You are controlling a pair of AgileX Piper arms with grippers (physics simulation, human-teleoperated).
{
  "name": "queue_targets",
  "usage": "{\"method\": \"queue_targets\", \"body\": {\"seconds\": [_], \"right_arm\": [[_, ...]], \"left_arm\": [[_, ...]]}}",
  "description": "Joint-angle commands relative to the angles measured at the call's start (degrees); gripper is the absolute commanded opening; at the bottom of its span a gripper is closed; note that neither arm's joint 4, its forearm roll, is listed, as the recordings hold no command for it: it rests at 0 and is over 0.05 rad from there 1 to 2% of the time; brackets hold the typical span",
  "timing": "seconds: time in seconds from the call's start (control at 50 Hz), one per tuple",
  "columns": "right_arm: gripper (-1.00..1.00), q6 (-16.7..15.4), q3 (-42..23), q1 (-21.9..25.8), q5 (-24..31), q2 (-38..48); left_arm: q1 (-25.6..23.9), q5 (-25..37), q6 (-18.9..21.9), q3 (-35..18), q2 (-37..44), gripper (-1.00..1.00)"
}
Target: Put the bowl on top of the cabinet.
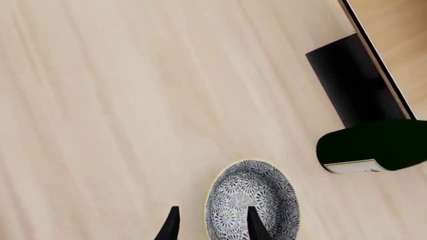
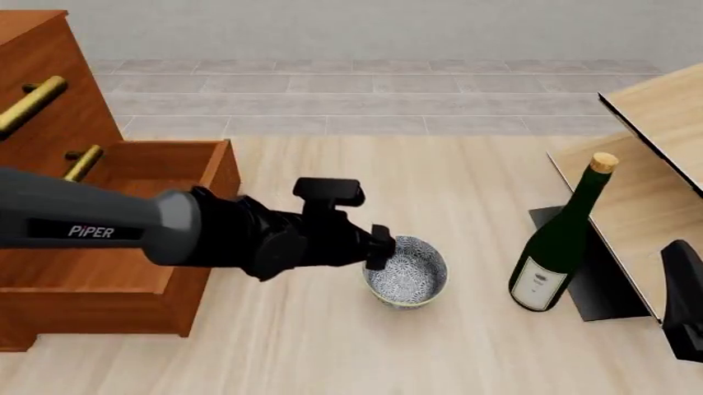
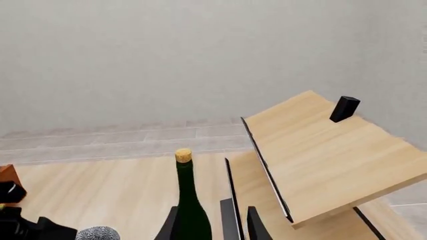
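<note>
Left wrist view shows the left gripper (image 1: pixel 210 225) with fingers parted astride the near rim of the bowl (image 1: pixel 253 202), one inside, one outside, likely for a rim pinch. Front view: right gripper (image 2: pixel 686 309) unreadable; bowl stands on the table (image 2: pixel 472 189), beside the cabinet (image 2: pixel 66 271)

Speckled bowl (image 2: pixel 406 271) sits upright on the table beside the reddish-brown cabinet (image 2: pixel 66 247).
</note>
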Motion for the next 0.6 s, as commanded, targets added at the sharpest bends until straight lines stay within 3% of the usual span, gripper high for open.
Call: {"method": "queue_targets", "body": {"seconds": [0.02,0.6], "right_arm": [[1.0,0.2,0.1,0.0,-0.2,0.0],[1.0,0.3,-0.1,-0.3,-0.1,0.0]], "left_arm": [[-0.3,-1.4,-0.3,-0.1,1.6,1.0],[-0.4,-3.6,-0.9,-0.7,6.1,1.0]]}}
